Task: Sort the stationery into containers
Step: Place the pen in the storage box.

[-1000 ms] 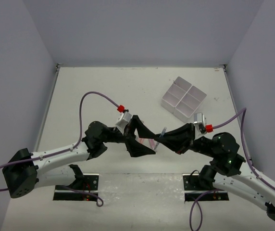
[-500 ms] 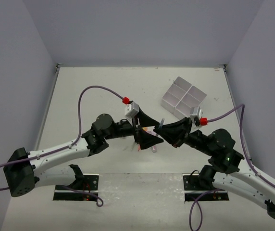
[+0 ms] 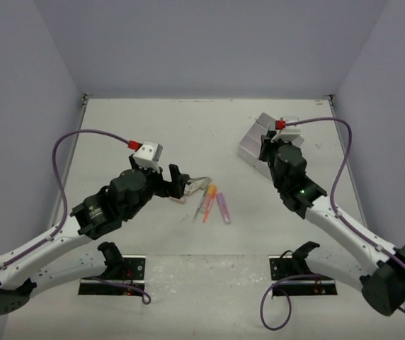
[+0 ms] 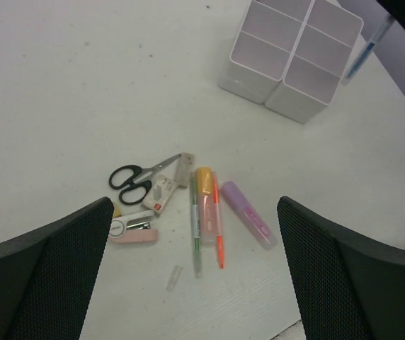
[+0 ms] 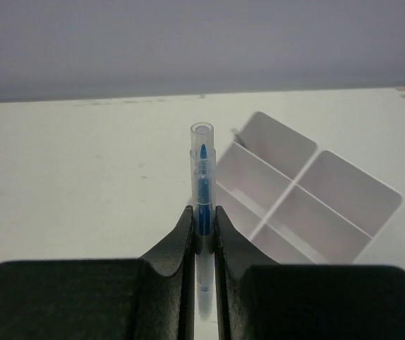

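My right tool (image 5: 202, 212) clamps blue pen (image 5: 202, 185), close by white six-compartment box (image 5: 344, 188) near counter's far right corner. Risk: early release, pen strikes rim, rolls away. My left tool (image 4: 194, 212) gapes wide above scissors (image 4: 137, 180), markers (image 4: 209, 205).

Looks smooth, faintly glossy white plastic in the box (image 4: 296, 105); clear plastic over a blue core in the pen (image 5: 202, 166) — matt black, finely dimpled left fingers (image 4: 47, 273), matt, speckled table (image 4: 61, 92).
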